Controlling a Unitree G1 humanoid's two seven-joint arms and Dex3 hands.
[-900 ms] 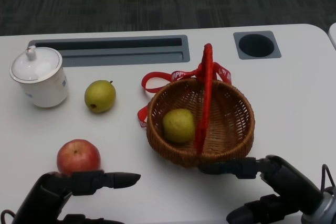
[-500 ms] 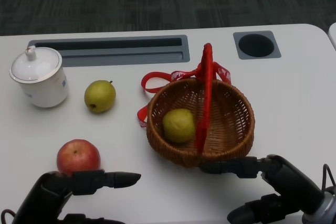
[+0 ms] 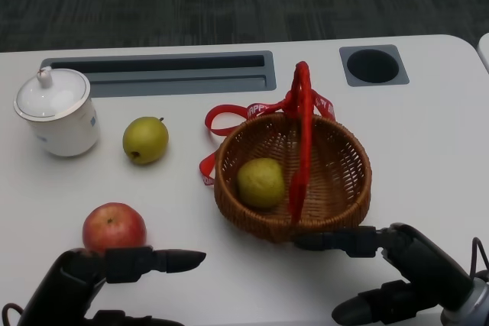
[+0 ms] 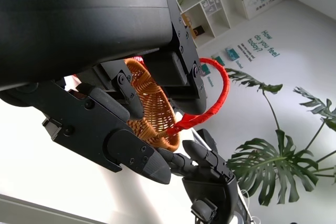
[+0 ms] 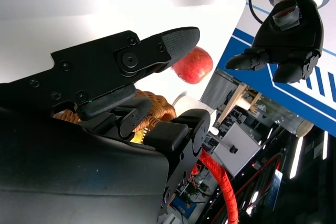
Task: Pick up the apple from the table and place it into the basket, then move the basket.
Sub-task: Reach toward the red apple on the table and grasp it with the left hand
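Apple (image 3: 114, 227) is sitting just beyond your left hand (image 3: 92, 280), fingers apart, gripping nothing. Right hand (image 3: 405, 272), likewise spread and empty, is waiting beside the basket (image 3: 336, 188), probably steadying.

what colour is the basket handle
Red, wrapped around the handle of the brown wicker basket; the head view shows it best.
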